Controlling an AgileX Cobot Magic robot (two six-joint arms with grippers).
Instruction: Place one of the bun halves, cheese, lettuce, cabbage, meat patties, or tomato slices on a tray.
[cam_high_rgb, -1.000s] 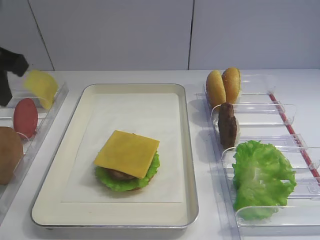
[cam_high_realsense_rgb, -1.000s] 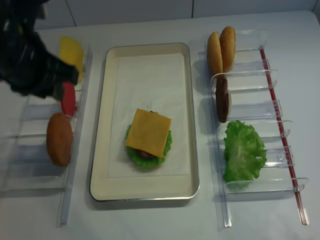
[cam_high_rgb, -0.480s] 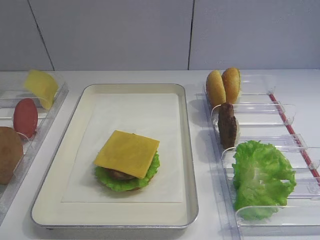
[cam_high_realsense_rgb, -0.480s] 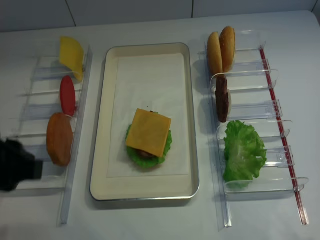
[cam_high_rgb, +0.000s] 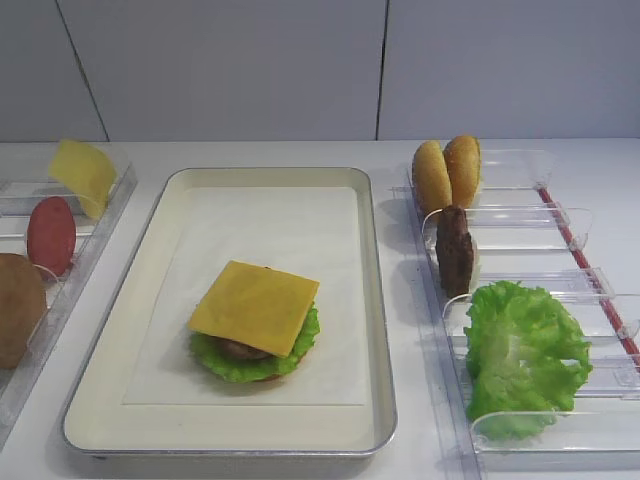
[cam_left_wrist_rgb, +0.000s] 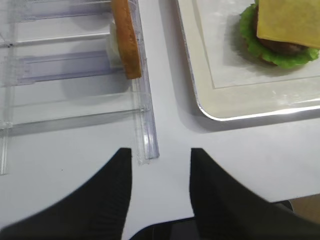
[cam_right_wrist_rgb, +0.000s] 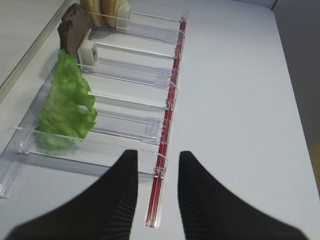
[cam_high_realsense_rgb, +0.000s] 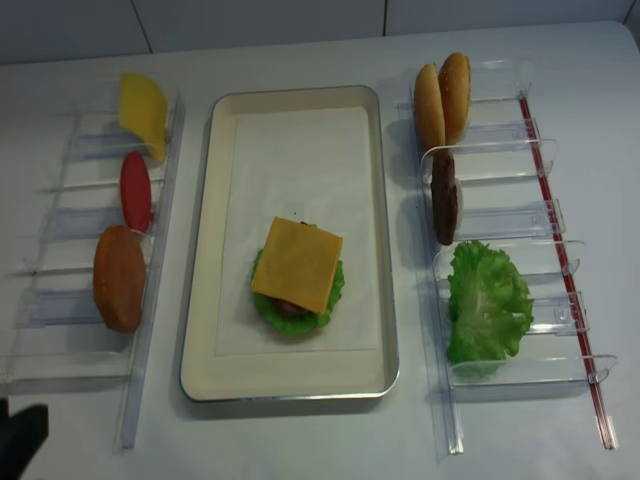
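On the tray (cam_high_rgb: 377, 300) a cheese (cam_high_rgb: 255, 305) slice tops a stack of lettuce (cam_high_rgb: 300, 340) and a meat patty (cam_high_rgb: 240, 350). The left holder keeps a tomato slice (cam_high_rgb: 50, 235) and a bun half (cam_high_rgb: 18, 308). The right holder keeps two bun halves (cam_high_rgb: 447, 172), a patty (cam_high_rgb: 455, 250) and lettuce (cam_high_rgb: 525, 355). Cabbage is out of view. My left gripper (cam_left_wrist_rgb: 160, 152) is open and empty over bare table just past the left holder's near end. My right gripper (cam_right_wrist_rgb: 158, 154) is open and empty above the right holder's near end.
A paler lemon-yellow slice (cam_high_rgb: 83, 175) leans at the far end of the left clear holder (cam_left_wrist_rgb: 145, 130). A red strip (cam_right_wrist_rgb: 167, 125) runs along the right holder's outer side. A dark part of the left arm (cam_high_realsense_rgb: 20, 440) shows at the near left corner.
The left arm has drawn back from beside the pale yellow slice to the near left corner of the table. The food has not moved.
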